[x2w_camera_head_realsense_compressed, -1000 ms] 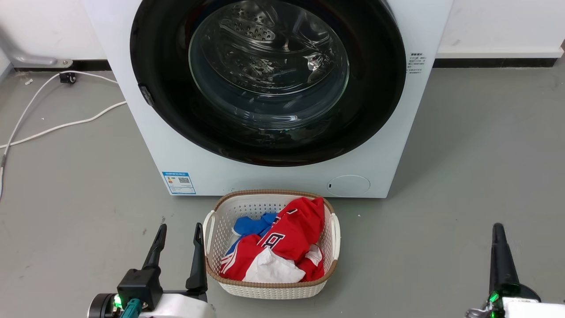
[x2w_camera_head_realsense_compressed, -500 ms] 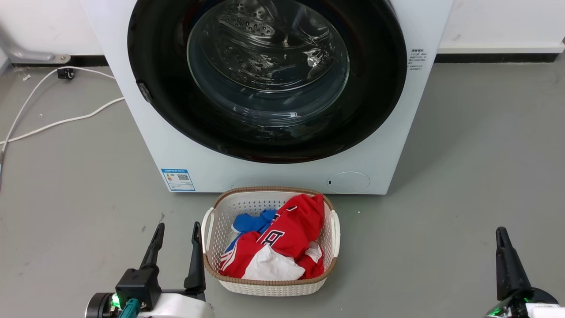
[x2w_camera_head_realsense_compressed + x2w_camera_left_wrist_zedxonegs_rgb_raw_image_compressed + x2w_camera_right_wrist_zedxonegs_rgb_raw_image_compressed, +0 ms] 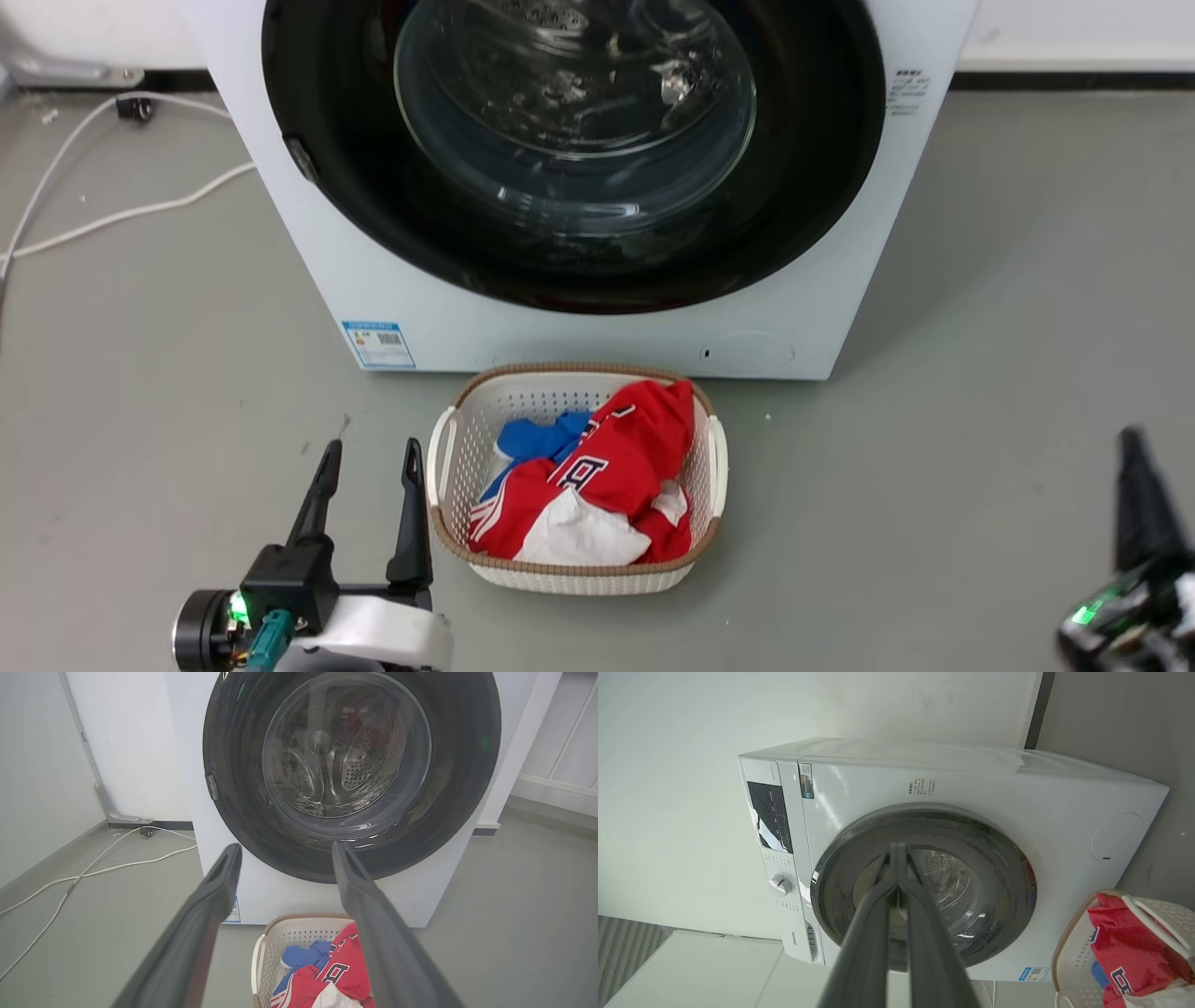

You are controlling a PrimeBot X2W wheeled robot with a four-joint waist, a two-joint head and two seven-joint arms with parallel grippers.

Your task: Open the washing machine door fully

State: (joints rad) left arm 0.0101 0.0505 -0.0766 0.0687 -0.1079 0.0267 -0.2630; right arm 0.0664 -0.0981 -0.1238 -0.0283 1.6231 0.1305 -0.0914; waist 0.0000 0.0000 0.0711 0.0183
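Squarely ahead of the robot stands the washing machine, white, on the grey floor with its front facing the head camera. The washing machine door lies flat against that front, closed, its glossy black ring pointing out toward the robot and its glass bowl sunk inward toward the drum. Being a round disc, it has no long axis. A small grey fitting sits on the door's edge at the robot's left.

The left gripper hovers low at the robot's left, jaws apart with nothing between them, just beside the laundry basket and well short of the door. In the left wrist view its fingers point up toward the door's lower half.

The right gripper is blurred at the lower right, well apart from the machine. The right wrist view is rolled sideways, and there its jaws are pressed together, empty, aimed at the glass.

The basket stands just before the machine and holds a red garment, a blue one and a white one. A white cable trails across the floor at the left.
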